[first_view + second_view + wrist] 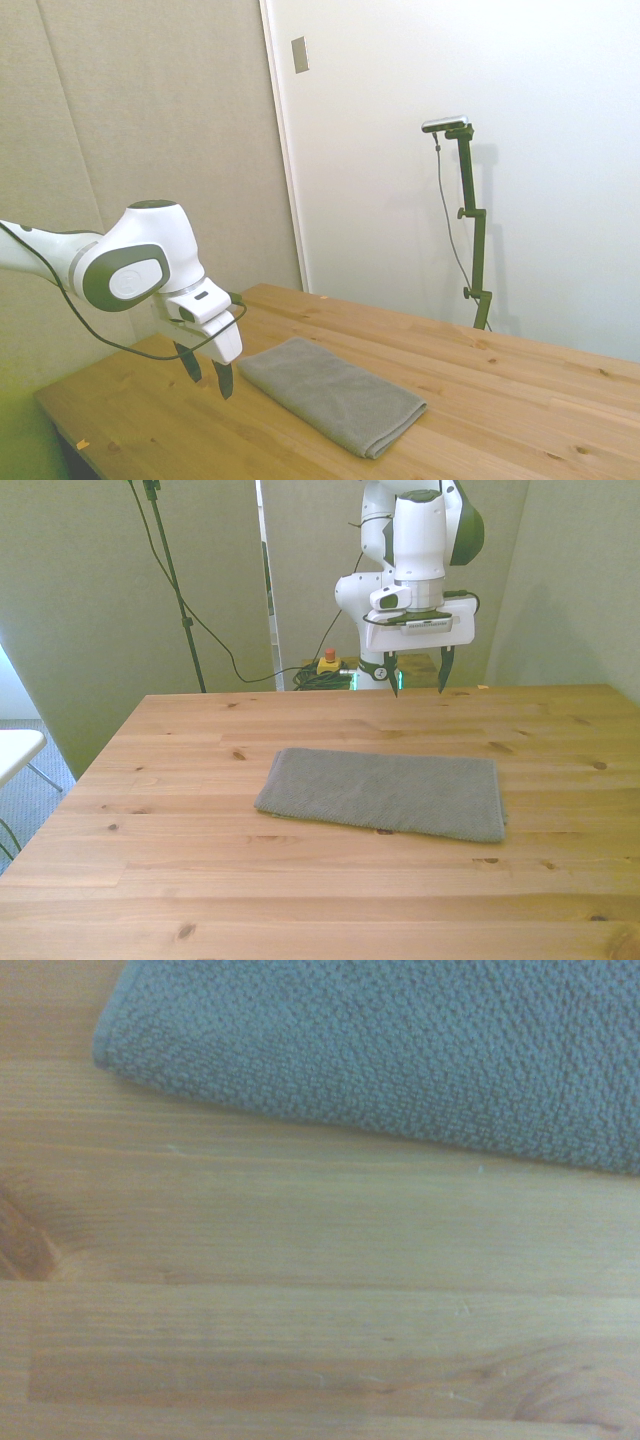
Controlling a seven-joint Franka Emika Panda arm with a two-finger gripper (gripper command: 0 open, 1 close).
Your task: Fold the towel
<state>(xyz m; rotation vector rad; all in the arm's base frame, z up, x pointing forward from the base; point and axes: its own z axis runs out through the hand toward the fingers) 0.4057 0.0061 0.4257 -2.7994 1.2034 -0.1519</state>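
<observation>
The gripper (417, 672) is being held spread open and empty above the table (150, 880), behind the flat-lying towel (385, 793); only one layer risks being pinched, spoiling the fold.

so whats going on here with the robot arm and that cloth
A white robot arm is set up to fold the towel, which lies flat on the wooden table as a long grey-brown rectangle. The gripper hangs open in the air beyond the towel's far long edge, toward the front view's right end, touching nothing. No new fold has been started yet.
</observation>
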